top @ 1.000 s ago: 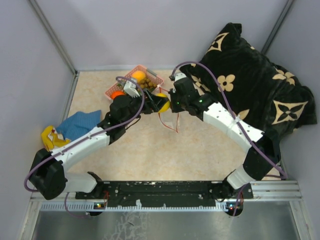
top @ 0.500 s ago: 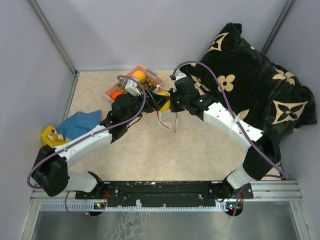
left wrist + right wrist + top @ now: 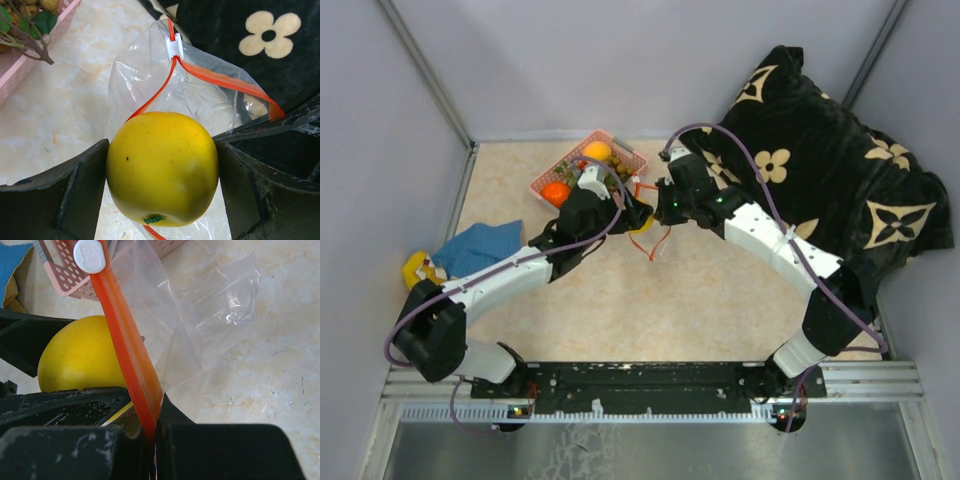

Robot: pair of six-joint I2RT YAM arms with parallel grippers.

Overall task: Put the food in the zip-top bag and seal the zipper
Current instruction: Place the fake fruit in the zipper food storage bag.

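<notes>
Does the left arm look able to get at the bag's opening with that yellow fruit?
Probably yes. The right gripper pinches the zipper, the bag gapes open, and the yellow fruit in the left gripper sits right at that gap, nothing between.

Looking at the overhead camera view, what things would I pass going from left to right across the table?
blue-and-yellow cloth → pink plastic basket → clear zip-top bag with red-orange strip → black cushion with cream flowers
</notes>
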